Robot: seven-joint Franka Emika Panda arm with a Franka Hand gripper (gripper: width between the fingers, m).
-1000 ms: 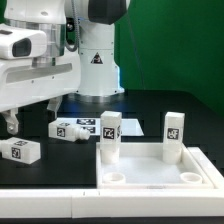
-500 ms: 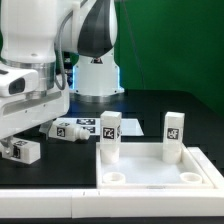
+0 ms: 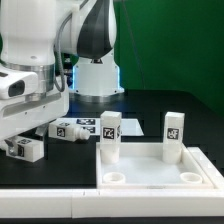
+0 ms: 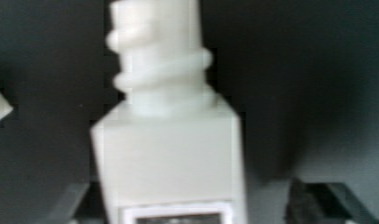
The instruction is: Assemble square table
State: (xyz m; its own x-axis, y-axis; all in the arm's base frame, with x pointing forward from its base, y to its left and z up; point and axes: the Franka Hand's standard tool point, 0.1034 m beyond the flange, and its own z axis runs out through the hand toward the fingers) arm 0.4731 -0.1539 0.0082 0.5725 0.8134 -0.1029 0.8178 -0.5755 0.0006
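The white square table top (image 3: 150, 178) lies at the exterior view's front right. Two white tagged legs stand upright in its far corners (image 3: 110, 137) (image 3: 172, 136). A third leg (image 3: 70, 129) lies on the black table behind it. A fourth leg (image 3: 27, 149) lies at the exterior view's left. My gripper (image 3: 14, 146) is down over this fourth leg. In the wrist view the leg (image 4: 168, 140) lies lengthwise between my fingers (image 4: 69, 206), threaded end pointing away. The jaws are open, with a dark gap only on the right side of the leg.
The arm's white base (image 3: 96, 62) stands at the back, in front of a green wall. A white ledge (image 3: 45, 205) runs along the front edge of the black table. The two near corner sockets (image 3: 116, 178) of the top hold nothing.
My gripper has come down, from above the lying left leg to around it. The left leg has shifted slightly right; the other legs and the top have not moved.
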